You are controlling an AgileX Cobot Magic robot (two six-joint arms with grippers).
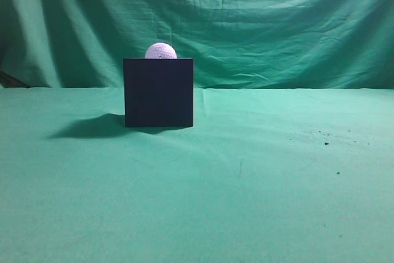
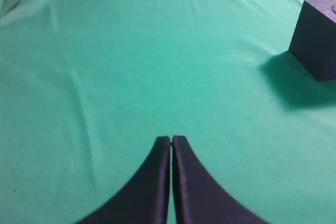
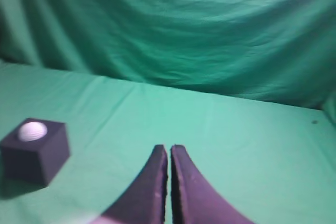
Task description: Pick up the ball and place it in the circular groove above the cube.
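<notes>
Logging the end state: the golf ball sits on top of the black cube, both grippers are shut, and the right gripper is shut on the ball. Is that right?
Not quite. The right gripper is shut on nothing: the right wrist view shows its fingers pressed together and away from the cube. The ball does sit on top of the cube, and the left gripper is shut too.

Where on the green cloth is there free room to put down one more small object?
Nearly everywhere. The cloth in front of the cube and all to its right is bare, apart from a few dark specks. Left of the cube only its shadow lies. The cube's top is taken by the ball. Both claws, left and right, are shut, away from it.
</notes>
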